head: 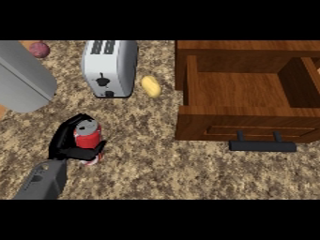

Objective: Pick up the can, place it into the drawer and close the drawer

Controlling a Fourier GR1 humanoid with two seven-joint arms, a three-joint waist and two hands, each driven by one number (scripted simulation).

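A red can [88,137] with a silver top stands on the speckled counter at the lower left. My left hand [68,140] is curled round it, fingers behind and thumb in front, hiding its lower part. The wooden drawer [255,89] stands pulled open at the right, its inside bare, with a black handle [262,146] on its front panel. My right hand shows nowhere in the head view.
A white toaster [109,68] stands at the top centre, with a yellow potato-like item [150,86] beside it. A grey slab [13,77] lies at the upper left, and a dark red round object [40,49] sits near the top edge.
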